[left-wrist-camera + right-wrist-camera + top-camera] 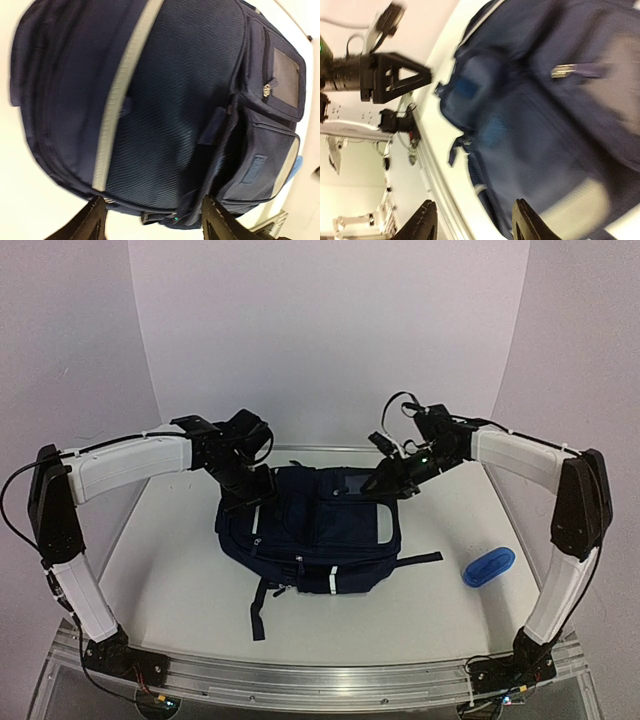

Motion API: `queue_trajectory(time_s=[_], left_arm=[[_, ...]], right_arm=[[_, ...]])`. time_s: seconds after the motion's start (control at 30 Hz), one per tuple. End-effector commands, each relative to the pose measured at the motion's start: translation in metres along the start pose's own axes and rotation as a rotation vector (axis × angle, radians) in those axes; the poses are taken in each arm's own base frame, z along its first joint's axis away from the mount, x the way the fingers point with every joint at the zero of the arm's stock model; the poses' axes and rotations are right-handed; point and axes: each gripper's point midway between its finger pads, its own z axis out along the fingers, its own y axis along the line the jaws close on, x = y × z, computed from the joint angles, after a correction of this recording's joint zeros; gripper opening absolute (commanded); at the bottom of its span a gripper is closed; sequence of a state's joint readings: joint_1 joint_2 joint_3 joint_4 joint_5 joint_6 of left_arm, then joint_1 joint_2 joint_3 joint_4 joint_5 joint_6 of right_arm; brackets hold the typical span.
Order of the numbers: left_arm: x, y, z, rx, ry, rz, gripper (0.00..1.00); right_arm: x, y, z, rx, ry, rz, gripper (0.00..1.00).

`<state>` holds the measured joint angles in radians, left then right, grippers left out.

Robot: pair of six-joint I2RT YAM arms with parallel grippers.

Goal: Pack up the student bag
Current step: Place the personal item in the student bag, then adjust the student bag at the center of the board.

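The student bag [310,530] is a navy backpack with pale stripes, lying flat in the middle of the white table. My left gripper [250,485] hangs over its far left corner and my right gripper [385,480] over its far right corner. In the left wrist view the bag [175,100] fills the frame, and the left gripper [155,220] stands open with the bag's edge just ahead of its fingertips [95,220]. The right wrist view is blurred. It shows the bag [545,125] and the right gripper [475,220] open over the bag's edge and the table.
A small blue pouch [488,566] lies on the table to the right of the bag. A dark strap [258,610] trails toward the front edge and another strap [420,560] points right. An aluminium rail [320,680] runs along the near edge. White walls stand behind and beside the table.
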<state>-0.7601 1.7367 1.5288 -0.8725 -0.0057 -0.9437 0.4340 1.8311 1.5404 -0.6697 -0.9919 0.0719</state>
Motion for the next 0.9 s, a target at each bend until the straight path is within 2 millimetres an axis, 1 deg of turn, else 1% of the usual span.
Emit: queue_trajectory(time_s=[0.0, 0.07, 0.1, 0.23, 0.3, 0.4, 0.5, 0.6, 0.67, 0.77, 0.87], left_arm=[[-0.007, -0.025, 0.008, 0.093, -0.011, 0.002, 0.63], [-0.01, -0.03, 0.015, 0.111, -0.014, 0.0, 0.6], [-0.011, -0.033, 0.019, 0.122, -0.009, 0.0, 0.58], [-0.011, -0.045, 0.032, 0.147, 0.014, 0.005, 0.54], [-0.012, -0.051, 0.036, 0.164, 0.02, 0.014, 0.49], [-0.014, -0.063, 0.036, 0.203, 0.028, 0.043, 0.38], [-0.012, -0.074, 0.035, 0.243, 0.041, 0.069, 0.26], [-0.01, -0.089, 0.03, 0.296, 0.039, 0.108, 0.17], [-0.006, -0.098, 0.028, 0.329, 0.048, 0.137, 0.12], [0.0, -0.109, 0.029, 0.363, 0.073, 0.166, 0.03], [0.004, -0.119, 0.032, 0.395, 0.093, 0.186, 0.0]], right_arm=[[-0.007, 0.024, 0.044, -0.066, 0.025, -0.006, 0.43], [-0.009, 0.021, 0.06, -0.057, 0.022, 0.001, 0.37], [-0.01, 0.016, 0.067, -0.046, 0.017, 0.011, 0.35], [-0.012, -0.013, 0.091, 0.023, 0.003, 0.07, 0.24], [-0.006, -0.028, 0.102, 0.058, 0.017, 0.105, 0.19], [0.007, -0.05, 0.116, 0.113, 0.042, 0.14, 0.12], [0.013, -0.062, 0.123, 0.137, 0.056, 0.172, 0.08], [0.008, -0.065, 0.123, 0.155, 0.043, 0.171, 0.08], [0.004, -0.064, 0.122, 0.161, 0.034, 0.167, 0.1], [-0.002, -0.059, 0.121, 0.145, 0.026, 0.162, 0.16], [-0.01, -0.047, 0.118, 0.109, 0.016, 0.147, 0.24]])
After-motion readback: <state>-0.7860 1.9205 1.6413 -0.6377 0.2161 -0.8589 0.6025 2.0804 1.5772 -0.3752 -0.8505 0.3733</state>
